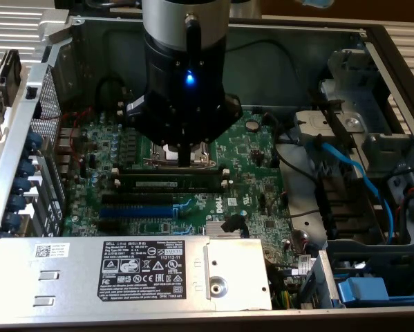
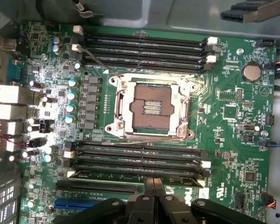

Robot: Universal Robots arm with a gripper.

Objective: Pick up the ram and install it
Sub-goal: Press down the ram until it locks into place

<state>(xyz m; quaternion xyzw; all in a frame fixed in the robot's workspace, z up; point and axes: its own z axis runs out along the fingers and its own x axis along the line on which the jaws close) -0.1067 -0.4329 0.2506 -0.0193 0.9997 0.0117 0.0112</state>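
Arm hangs vertical over the CPU socket (image 1: 179, 149), blue light lit on its wrist. Jaws (image 1: 184, 158) closed tight, holding nothing, tips just above the ram (image 1: 168, 183). Ram sits in a slot just beside the socket, white label strip facing the near side. Power supply (image 1: 124, 273) label reads DELL.

Open metal computer case (image 1: 289, 41) lies flat, carries all. Green motherboard (image 1: 251, 149) on case floor. On board: empty processor socket (image 2: 150, 106), black memory slots (image 2: 140, 46) either side of it, blue expansion slot (image 1: 136, 211). Ram (image 1: 166, 184) sits in slot beside socket. Grey power supply (image 1: 75, 273) along case's near edge.
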